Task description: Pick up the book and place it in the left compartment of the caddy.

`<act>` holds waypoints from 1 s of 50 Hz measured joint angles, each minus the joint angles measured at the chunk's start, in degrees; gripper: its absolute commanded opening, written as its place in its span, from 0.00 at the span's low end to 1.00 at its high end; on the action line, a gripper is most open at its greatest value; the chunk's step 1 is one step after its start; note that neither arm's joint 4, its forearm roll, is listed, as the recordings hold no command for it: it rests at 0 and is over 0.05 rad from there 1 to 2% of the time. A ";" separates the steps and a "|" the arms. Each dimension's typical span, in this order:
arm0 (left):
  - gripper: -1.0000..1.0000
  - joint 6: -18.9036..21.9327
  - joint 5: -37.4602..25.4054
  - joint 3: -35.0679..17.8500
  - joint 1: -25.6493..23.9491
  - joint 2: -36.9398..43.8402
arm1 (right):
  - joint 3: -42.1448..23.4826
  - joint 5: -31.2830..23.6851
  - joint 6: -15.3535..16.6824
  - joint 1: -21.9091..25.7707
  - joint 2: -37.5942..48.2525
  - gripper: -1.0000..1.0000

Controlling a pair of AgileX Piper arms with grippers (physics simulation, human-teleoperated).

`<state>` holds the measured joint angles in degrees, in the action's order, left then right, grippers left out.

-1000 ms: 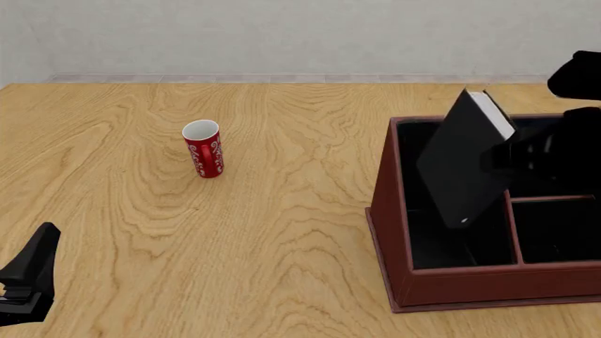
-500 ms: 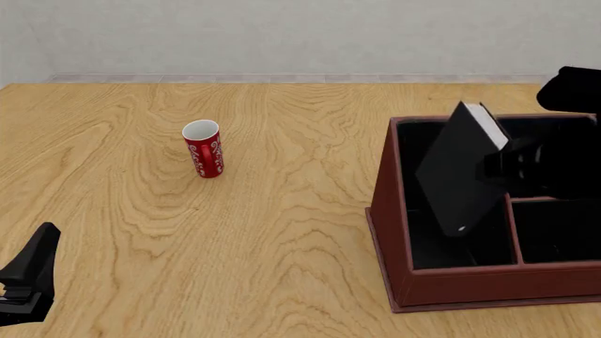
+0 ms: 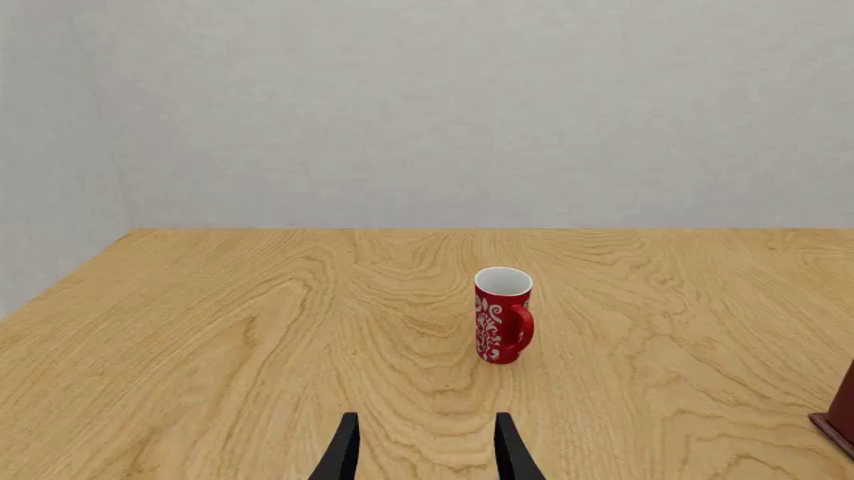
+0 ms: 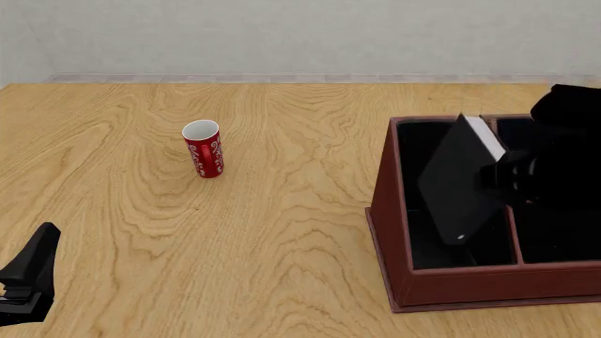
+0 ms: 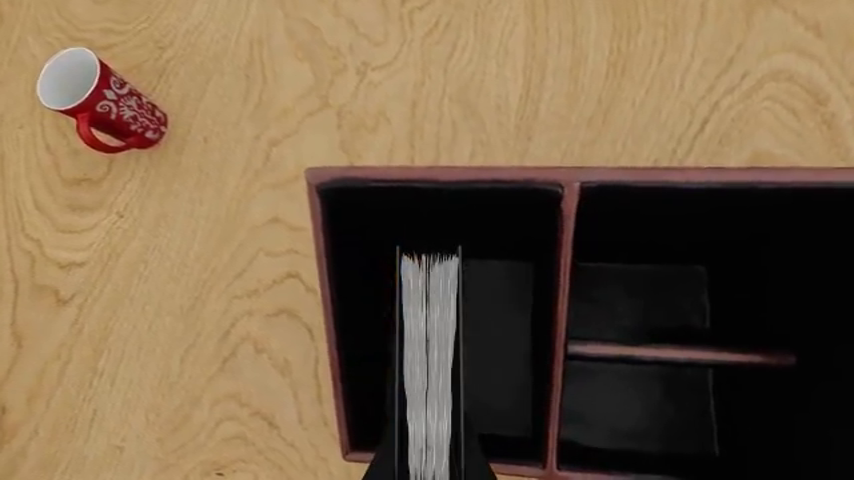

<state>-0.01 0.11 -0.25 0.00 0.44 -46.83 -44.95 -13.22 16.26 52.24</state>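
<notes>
The black book with white page edges hangs tilted in my right gripper, which is shut on its upper right edge. Its lower end is down inside the left compartment of the dark red-brown caddy; I cannot tell if it touches the floor. In the right wrist view the page edges stand over the left compartment, with the caddy's rim beside them. My left gripper is open and empty at the near left, fingers apart.
A red-and-white patterned cup stands upright on the table left of centre, far from the caddy; it also shows in the left wrist view and the right wrist view. Two shorter caddy sections lie right of the divider.
My right gripper has lowered the book and shifted slightly left, so its lower end sits deeper in the left compartment. The left arm and cup have not moved.
</notes>
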 measured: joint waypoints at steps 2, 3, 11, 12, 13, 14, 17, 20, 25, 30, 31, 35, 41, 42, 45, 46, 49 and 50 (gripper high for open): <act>1.00 0.00 0.00 0.00 0.00 0.00 | 0.26 0.15 -0.04 -0.03 -0.01 0.00; 1.00 0.00 0.00 0.00 0.00 0.00 | 0.39 0.23 -0.08 -0.03 -0.01 0.00; 1.00 0.00 0.00 0.00 0.00 0.00 | 1.46 0.96 -0.40 0.10 0.08 0.00; 1.00 0.00 0.00 0.00 0.00 0.00 | 1.57 1.05 -0.46 0.13 0.10 0.00; 1.00 0.00 0.00 0.00 0.00 0.00 | 1.69 1.14 -0.48 0.15 0.12 0.00; 1.00 0.00 0.00 0.00 0.00 0.00 | 1.82 1.23 -0.54 0.18 0.15 0.00; 1.00 0.00 0.00 0.00 0.00 0.00 | 2.19 1.52 -0.67 0.26 0.22 0.00; 1.00 0.00 0.00 0.00 0.00 0.00 | 2.54 1.79 -0.80 0.34 0.29 0.00; 1.00 0.01 0.00 0.00 0.00 0.00 | 3.02 2.21 -1.07 0.56 0.43 0.00; 1.00 0.00 0.00 0.00 0.00 0.00 | 3.47 2.67 -1.23 0.72 0.59 0.00; 1.00 0.00 0.00 0.00 0.00 0.00 | 3.56 2.76 -1.26 0.74 0.62 0.00; 1.00 0.00 0.00 0.00 0.00 0.00 | 3.89 3.09 -1.37 0.82 0.73 0.00; 1.00 0.00 0.00 0.00 0.00 0.00 | 4.49 3.62 -1.57 0.89 0.84 0.00; 1.00 0.00 0.00 0.00 0.00 0.00 | 4.60 3.71 -1.60 0.90 0.87 0.00; 1.00 0.00 0.00 0.00 0.00 0.00 | 4.88 4.00 -1.68 0.93 0.99 0.00; 1.00 0.00 0.00 0.00 0.00 0.00 | 4.98 4.10 -1.76 0.96 1.04 0.00; 1.00 0.00 0.00 0.00 0.00 0.00 | 5.22 4.36 -1.71 0.92 1.22 0.00; 1.00 0.00 0.00 0.00 0.00 0.00 | 5.30 4.46 -1.76 0.94 1.28 0.00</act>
<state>-0.01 0.11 -0.25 0.01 0.44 -41.53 -40.50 -14.98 17.20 53.53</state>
